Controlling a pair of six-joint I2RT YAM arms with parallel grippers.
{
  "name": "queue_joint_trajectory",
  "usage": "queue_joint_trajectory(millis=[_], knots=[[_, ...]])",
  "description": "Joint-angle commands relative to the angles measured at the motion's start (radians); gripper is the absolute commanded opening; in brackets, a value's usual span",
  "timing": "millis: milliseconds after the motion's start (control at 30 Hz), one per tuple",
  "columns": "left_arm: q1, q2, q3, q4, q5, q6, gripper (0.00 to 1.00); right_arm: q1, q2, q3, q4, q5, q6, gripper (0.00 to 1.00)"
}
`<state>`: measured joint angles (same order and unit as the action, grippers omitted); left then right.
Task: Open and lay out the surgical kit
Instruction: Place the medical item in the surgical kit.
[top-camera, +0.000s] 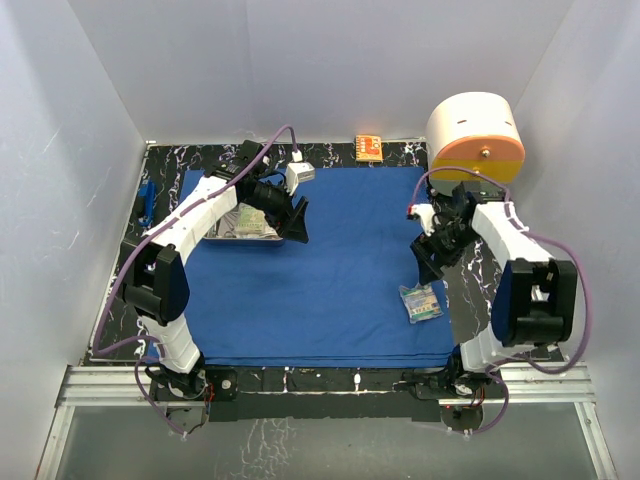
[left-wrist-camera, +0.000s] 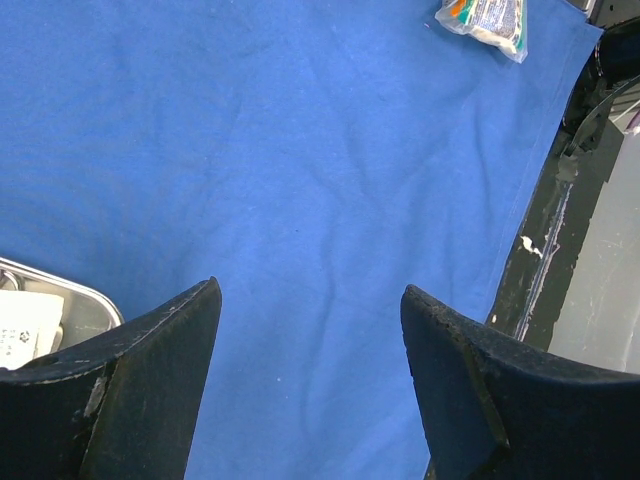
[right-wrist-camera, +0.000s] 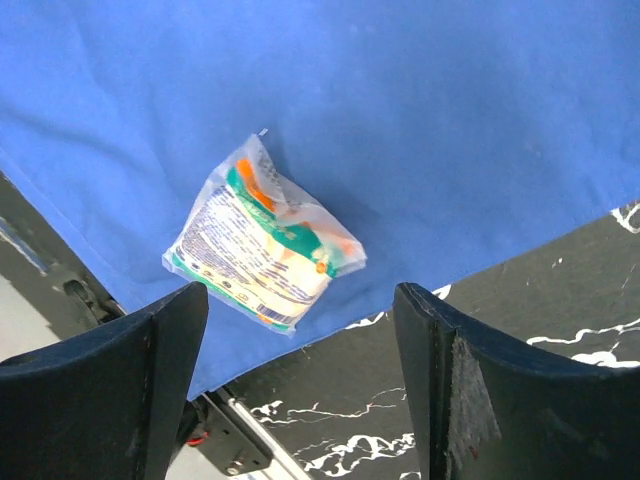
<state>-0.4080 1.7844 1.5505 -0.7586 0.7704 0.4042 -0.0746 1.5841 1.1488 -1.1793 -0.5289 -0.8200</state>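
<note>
The royal-blue cloth (top-camera: 330, 270) lies spread flat over the black table. The steel tray (top-camera: 243, 228) sits on its far left part, holding a white packet; a corner of the tray shows in the left wrist view (left-wrist-camera: 70, 300). My left gripper (top-camera: 296, 222) is open and empty just right of the tray, above bare cloth (left-wrist-camera: 310, 200). A sealed packet (top-camera: 421, 302) with green and orange print lies near the cloth's right edge, and shows in the right wrist view (right-wrist-camera: 262, 238). My right gripper (top-camera: 432, 262) is open and empty above it. The ring handle of a metal instrument shows in the tray.
A big cream-and-orange cylinder (top-camera: 476, 136) stands at the back right. A small orange box (top-camera: 369, 148) lies at the back edge. A blue object (top-camera: 147, 200) sits at the table's left side. White walls enclose the table.
</note>
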Motion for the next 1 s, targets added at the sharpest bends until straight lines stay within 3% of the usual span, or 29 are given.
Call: queue_joint_trajectory(millis=[0,200,367,700,967], knots=[[-0.003,-0.064,-0.009,0.001,-0.002,0.01,0.72,0.142,-0.128,-0.076,0.092,0.102,-0.055,0.76],[-0.003,-0.095,-0.05,0.055,-0.078,-0.02,0.72,0.3,-0.176,-0.164,0.165,0.245,-0.018,0.78],[-0.003,-0.104,-0.065,0.063,-0.094,-0.019,0.72,0.374,-0.17,-0.22,0.208,0.332,0.014,0.74],[-0.003,-0.097,-0.054,0.056,-0.096,-0.019,0.72,0.406,-0.142,-0.268,0.254,0.377,0.126,0.49],[-0.003,-0.11,-0.062,0.057,-0.107,-0.009,0.72,0.424,-0.113,-0.273,0.256,0.353,0.238,0.38]])
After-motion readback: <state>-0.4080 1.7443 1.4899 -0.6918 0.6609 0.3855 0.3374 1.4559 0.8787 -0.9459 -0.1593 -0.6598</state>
